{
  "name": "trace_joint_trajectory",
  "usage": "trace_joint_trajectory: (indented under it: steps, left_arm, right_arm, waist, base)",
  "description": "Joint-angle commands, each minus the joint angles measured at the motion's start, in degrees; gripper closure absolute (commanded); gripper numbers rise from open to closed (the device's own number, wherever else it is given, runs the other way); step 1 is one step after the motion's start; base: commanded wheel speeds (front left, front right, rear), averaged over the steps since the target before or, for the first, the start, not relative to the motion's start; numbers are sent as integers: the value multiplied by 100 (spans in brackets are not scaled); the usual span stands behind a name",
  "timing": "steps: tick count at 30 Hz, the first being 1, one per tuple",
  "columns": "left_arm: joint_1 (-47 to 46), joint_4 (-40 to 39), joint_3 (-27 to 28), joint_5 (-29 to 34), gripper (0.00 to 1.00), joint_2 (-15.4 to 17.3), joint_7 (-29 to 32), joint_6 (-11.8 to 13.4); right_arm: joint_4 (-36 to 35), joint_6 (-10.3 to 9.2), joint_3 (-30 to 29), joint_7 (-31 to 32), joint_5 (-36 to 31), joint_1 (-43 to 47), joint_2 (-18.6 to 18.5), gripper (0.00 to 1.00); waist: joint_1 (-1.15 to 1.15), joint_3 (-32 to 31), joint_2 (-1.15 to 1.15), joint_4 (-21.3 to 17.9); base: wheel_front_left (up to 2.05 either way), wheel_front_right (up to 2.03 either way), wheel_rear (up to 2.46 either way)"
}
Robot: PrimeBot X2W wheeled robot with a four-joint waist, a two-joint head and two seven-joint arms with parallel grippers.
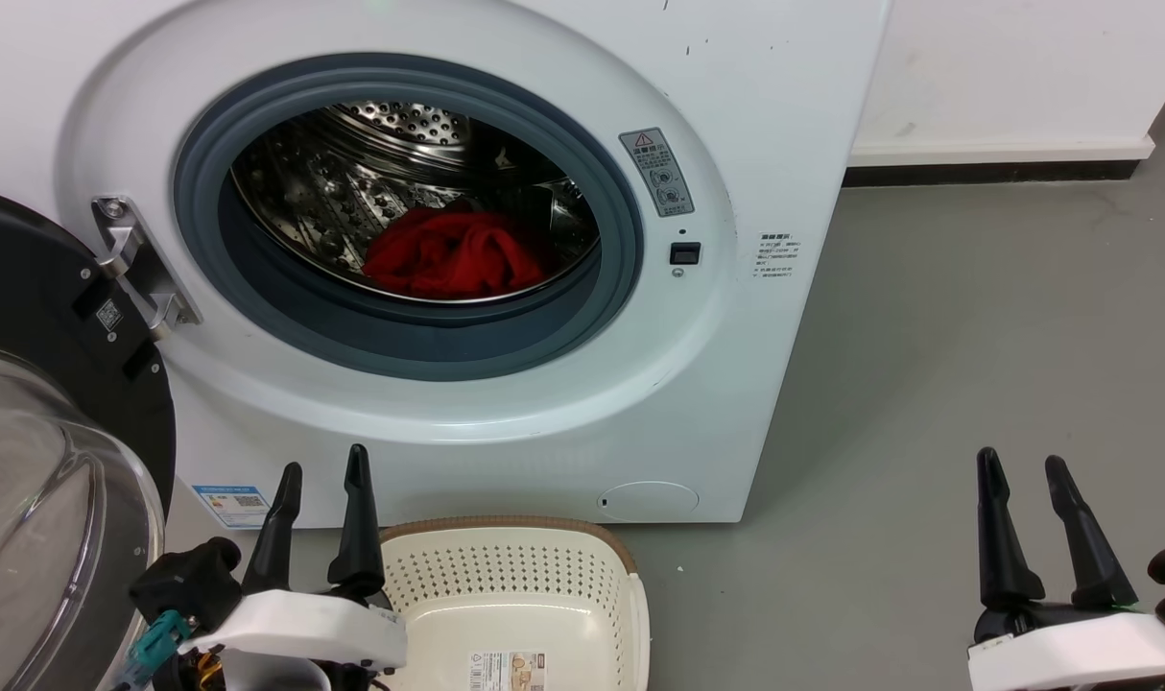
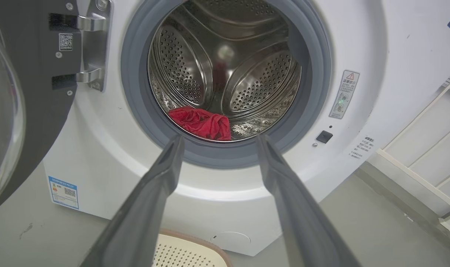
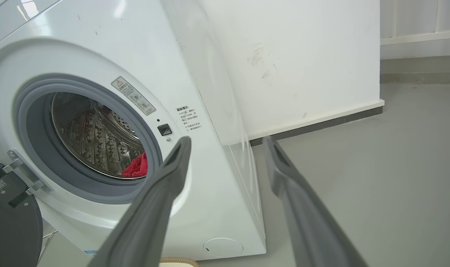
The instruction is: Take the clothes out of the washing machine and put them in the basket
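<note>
Left claw [image 1: 324,459]: lower left of the head view; both dark fingers point up the frame toward the machine's front, spread wide, gripping nothing.
Left claw, wrist view [image 2: 219,137]: aimed squarely at the porthole; the two fingertips frame the lower arc of the gasket [image 2: 225,155].
Right claw [image 1: 1020,457]: lower right of the head view; fingers upright in the frame, wide, gripping nothing, well apart from the machine.
Right claw, wrist view [image 3: 227,139]: fingertips straddle the machine's right front edge.
Clothes [image 1: 453,254]: crumpled red heap on the bottom of the steel drum [image 1: 352,182], low in the porthole; long axis runs left to right across the opening.
Washing machine [image 1: 784,115]: white body, upper left of the frame; porthole faces the camera.
Door [image 1: 35,288]: swung open at the left edge on a metal hinge [image 1: 141,264]; its glass bowl lies near the left claw.
Basket [image 1: 506,524]: bottom centre, mouth up, just before the machine's base, beside the left claw.
Open room: bare grey floor [image 1: 928,336] right of the machine, bounded by the wall [image 1: 1014,67] at upper right.
</note>
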Motion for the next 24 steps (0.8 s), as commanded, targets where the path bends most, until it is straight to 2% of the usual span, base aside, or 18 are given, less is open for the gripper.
trace_joint_trajectory:
  steps: [1, 24]
  left_arm:
    - [-10, -77, -20, 129, 0, 6, -52, 29]
    - [153, -174, -127, 1248, 0, 6, -349, 109]
  right_arm:
    - [-100, 0, -1, -50, -144, 32, -24, 0]
    - [-396, 0, 32, -347, -1273, 265, -24, 0]
  waist:
    - [0, 0, 0, 1]
    - [0, 25, 0, -10]
  base:
    - [0, 0, 0]
    - [0, 0, 0]
